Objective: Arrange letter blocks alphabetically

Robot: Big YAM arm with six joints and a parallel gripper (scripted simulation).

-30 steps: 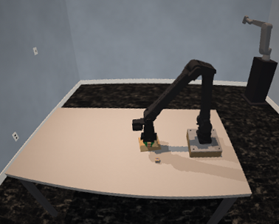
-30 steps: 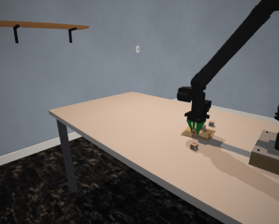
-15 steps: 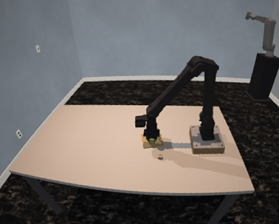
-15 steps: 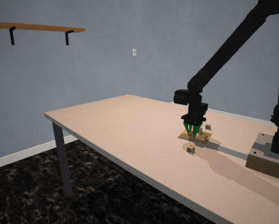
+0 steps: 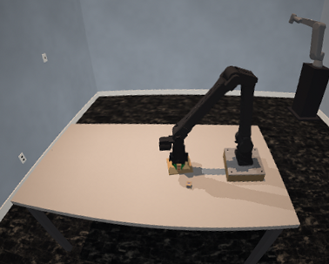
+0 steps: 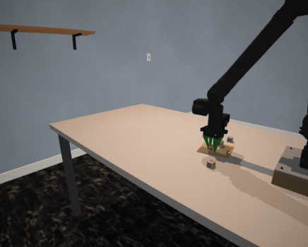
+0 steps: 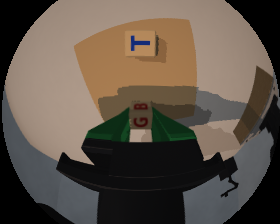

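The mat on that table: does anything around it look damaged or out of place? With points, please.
Nothing looks damaged. One block [image 5: 189,186] [image 6: 211,164] lies off the mat [image 5: 171,171] [image 6: 203,150] [image 7: 100,65], another block [image 6: 229,140] beyond it; only one belongs off, so it's probably just unfinished.

A black arm [image 5: 204,105] [image 6: 259,49], matte and jointed, with thick, straight links and rounded elbow housings, ends in a gripper [image 5: 179,166] [image 6: 212,146] [image 7: 140,111] with green, tapering fingers [image 6: 218,142] below a dark, blocky body. A stubby black housing [image 5: 165,143] [image 6: 200,106] juts from the wrist, and the base [image 5: 259,171] [image 6: 287,155] pairs a flat grey top, dotted with small dark screws near its corners, with brownish sides
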